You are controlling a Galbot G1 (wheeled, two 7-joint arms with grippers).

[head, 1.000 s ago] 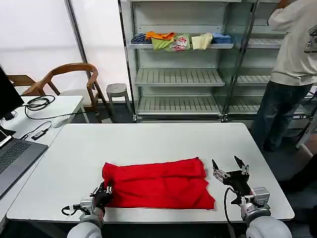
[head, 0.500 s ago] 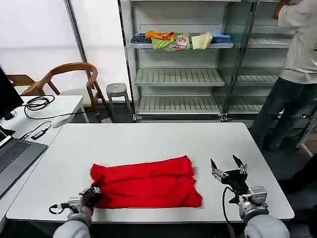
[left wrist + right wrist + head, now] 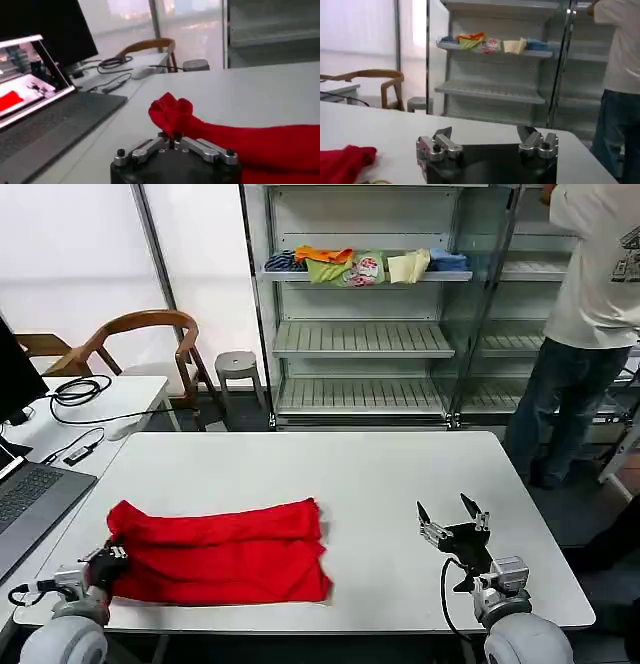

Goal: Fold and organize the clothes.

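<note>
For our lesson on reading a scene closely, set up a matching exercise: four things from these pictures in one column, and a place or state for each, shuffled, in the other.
Things:
1. red T-shirt
2. left gripper
3. right gripper
4. laptop

Places or states:
A. open, holding nothing, above the white table
B. on the side desk at the robot's left
C. folded flat on the table
D. shut on cloth at the table's near left corner

Pairs: 1-C, 2-D, 3-A, 4-B

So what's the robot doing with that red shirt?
The left gripper is pinching a bunched end of the folded red T-shirt and has been dragging it across the white table toward the robot's left over the last second. The right gripper is open, holding nothing, and sits above the table on the robot's right, apart from the shirt.
</note>
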